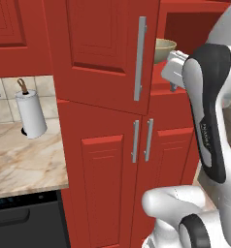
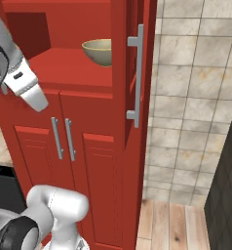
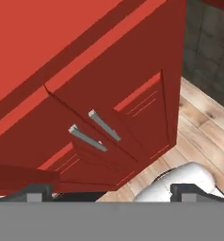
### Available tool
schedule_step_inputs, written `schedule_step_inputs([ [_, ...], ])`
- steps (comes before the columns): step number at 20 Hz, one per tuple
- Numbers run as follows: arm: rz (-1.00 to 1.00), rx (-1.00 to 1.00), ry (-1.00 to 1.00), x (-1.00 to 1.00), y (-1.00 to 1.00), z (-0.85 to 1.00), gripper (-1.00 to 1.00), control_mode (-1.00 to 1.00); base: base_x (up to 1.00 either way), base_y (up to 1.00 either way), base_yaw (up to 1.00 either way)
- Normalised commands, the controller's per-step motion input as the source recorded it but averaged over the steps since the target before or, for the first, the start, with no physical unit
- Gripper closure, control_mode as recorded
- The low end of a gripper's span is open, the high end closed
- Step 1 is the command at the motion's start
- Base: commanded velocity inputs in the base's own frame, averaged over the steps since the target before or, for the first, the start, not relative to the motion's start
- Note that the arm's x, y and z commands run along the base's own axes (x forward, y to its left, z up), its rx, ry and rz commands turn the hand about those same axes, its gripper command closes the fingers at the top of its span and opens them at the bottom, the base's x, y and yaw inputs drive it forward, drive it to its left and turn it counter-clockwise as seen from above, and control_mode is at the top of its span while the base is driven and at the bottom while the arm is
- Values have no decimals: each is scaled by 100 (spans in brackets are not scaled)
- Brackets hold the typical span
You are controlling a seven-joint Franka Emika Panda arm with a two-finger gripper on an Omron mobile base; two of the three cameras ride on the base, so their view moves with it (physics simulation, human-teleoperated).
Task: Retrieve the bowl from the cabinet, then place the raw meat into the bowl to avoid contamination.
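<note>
The pale olive-tan bowl (image 2: 98, 51) sits on the shelf of the tall red cabinet (image 2: 84, 73), inside its open upper compartment. In the left base view the bowl (image 1: 164, 48) peeks out past an upper door (image 1: 103, 53) that hides its left part. My gripper (image 1: 173, 83) hangs at the shelf's front edge, just below the bowl and apart from it. In the right base view the gripper (image 2: 36, 100) is left of the bowl and lower. Its fingertips (image 3: 36, 190) stand wide apart over the lower doors (image 3: 132, 108), open and empty. The raw meat is out of view.
The right upper door (image 2: 137, 73) stands swung out, edge-on, with a long silver handle. A paper-towel roll (image 1: 31, 114) stands on the marble counter (image 1: 25, 160) left of the cabinet, above a black appliance (image 1: 25, 223). Right of the cabinet are a tiled wall (image 2: 196, 97) and wood floor (image 2: 176, 224).
</note>
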Motion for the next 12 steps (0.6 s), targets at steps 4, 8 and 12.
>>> schedule_step_inputs([
  [4,3,50,12,68,-17,-6,-100,-100,0,0,0],
  [8,5,48,14,82,0,-21,-100,-100,0,0,0],
  [12,8,41,16,89,7,-29,-100,-100,0,0,0],
])
